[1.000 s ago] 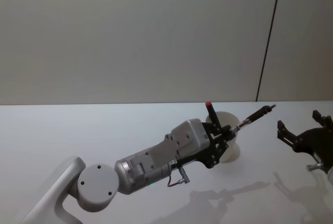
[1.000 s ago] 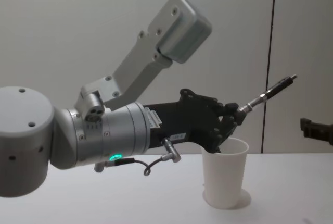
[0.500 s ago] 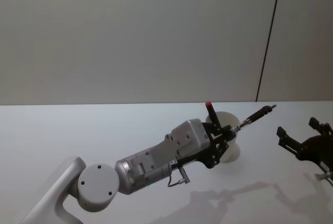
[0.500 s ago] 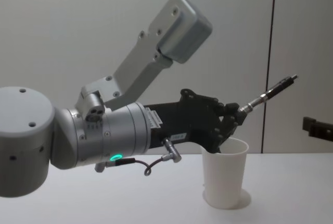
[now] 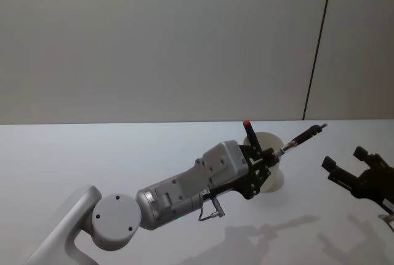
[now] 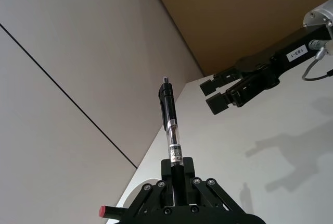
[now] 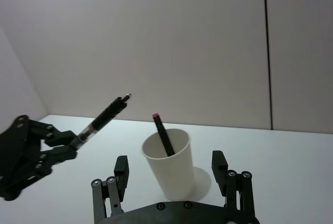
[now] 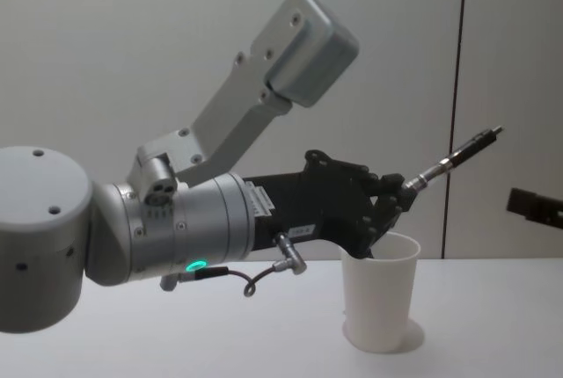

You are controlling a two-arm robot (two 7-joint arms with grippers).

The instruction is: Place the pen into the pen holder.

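My left gripper is shut on the lower end of the pen, a black one with a clear middle section. The pen slants up and to the right, just above the rim of the pen holder, a white paper cup standing on the table. A dark stick with a red tip leans inside the cup. My right gripper hovers open to the right of the cup, apart from it.
The white table stretches out around the cup. A pale wall with a dark vertical seam rises behind it. My left arm's grey forearm reaches across the front of the chest view.
My right gripper has shifted slightly left and turned, staying open. The left gripper, the pen and the cup have not moved.
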